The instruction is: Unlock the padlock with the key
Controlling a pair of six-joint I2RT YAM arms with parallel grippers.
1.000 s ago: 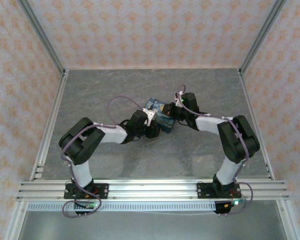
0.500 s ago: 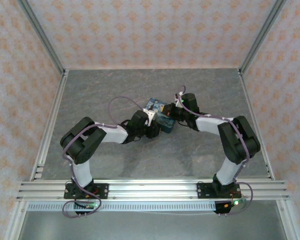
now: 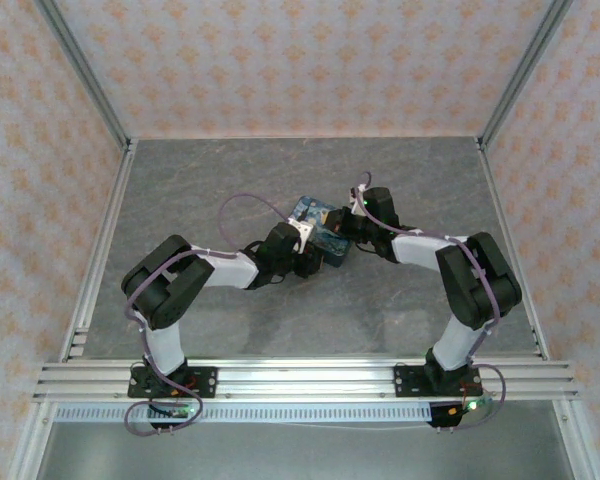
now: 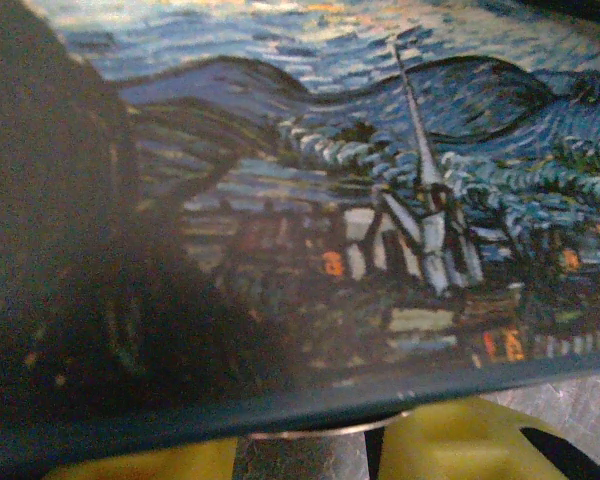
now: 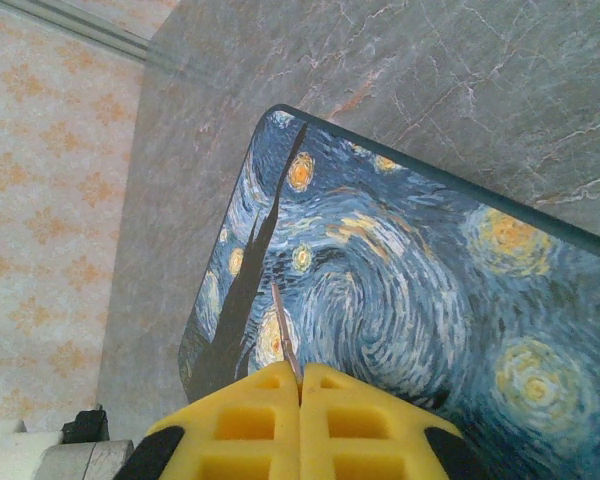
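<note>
Our right fingers pinch the thin key. Whether the left fingers hold anything, we cannot tell. We judge the padlock tiny, rigid and slippery, so grip its body.

**Rig body: two arms, black joints on white links**

Left arm and right arm are the same build: bulky, rounded black joint housings joined by white link sections. Each stands on a flat black base plate. A thin lavender cable runs in loose loops along each arm. A small green light glows near the right wrist, and another below the right base. A white bracket sits at the left wrist. Left gripper and right gripper carry bright yellow fingers. The right wrist view shows rectangular pockets moulded into their faces and black mounts at the outer corners.
</note>
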